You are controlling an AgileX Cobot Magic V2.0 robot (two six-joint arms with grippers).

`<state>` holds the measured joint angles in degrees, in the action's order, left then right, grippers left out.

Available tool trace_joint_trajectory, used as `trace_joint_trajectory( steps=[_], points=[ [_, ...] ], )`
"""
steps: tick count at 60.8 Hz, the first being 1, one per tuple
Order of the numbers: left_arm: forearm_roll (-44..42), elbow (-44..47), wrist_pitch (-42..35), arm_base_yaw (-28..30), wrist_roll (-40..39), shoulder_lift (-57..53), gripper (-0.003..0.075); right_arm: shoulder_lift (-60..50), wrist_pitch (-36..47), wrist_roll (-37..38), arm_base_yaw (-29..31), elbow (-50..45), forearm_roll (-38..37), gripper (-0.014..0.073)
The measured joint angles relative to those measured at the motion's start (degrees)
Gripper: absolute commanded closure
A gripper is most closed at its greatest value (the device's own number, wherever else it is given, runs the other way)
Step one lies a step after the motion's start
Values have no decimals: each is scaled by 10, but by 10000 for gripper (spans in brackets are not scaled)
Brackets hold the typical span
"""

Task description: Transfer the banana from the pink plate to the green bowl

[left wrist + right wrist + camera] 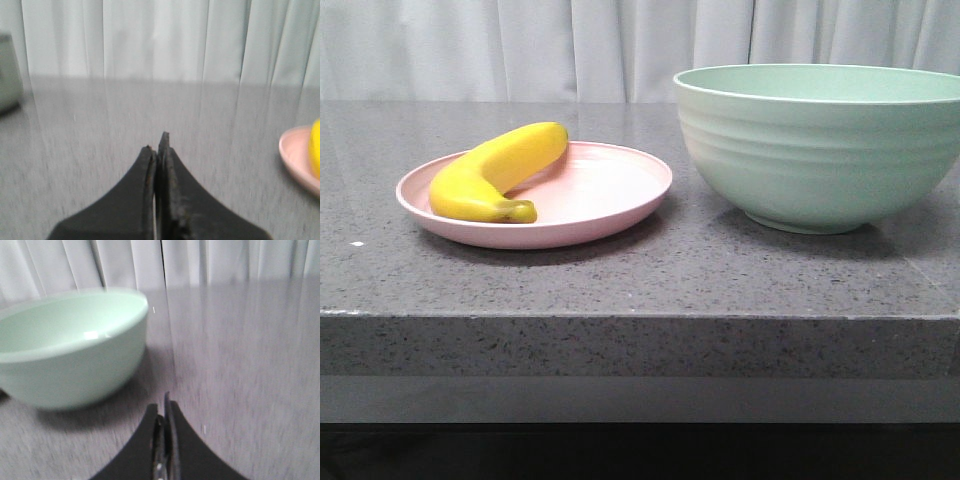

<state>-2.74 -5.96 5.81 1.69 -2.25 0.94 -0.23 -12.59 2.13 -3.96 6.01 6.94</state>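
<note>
Looking over your scene, operator:
Banana: the banana (496, 172) is lying on the left half of the pink plate (600, 195), its dark stem tip pointing toward you.
Plate: it is sitting on the grey speckled worktop (640, 275), left of the green bowl (820, 145) and just apart from it.
Left hand: your left hand (157, 145) is hovering over bare worktop with its fingers pressed together, gripping nothing.
Right hand: your right hand (165, 405) is hanging beside the bowl, fingers together, gripping nothing.
Backdrop: a pale curtain (520, 45) is hanging behind.
</note>
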Motion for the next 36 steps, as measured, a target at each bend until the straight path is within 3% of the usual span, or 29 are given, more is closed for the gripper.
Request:
trace_joint_trajectory(
  steps=[13, 26, 32, 36],
  points=[
    [-14, -111, 13, 0, 0, 126, 741, 136, -32, 0, 0, 162, -12, 655],
    [-15, -150, 15, 0, 0, 211, 719, 254, -36, 0, 0, 219, -14, 644],
    [-14, -150, 3, 0, 0, 212, 538, 268, -45, 0, 0, 220, -14, 514],
    [-14, -152, -2, 0, 0, 213, 354, 268, -47, 0, 0, 220, -14, 323]
  ],
)
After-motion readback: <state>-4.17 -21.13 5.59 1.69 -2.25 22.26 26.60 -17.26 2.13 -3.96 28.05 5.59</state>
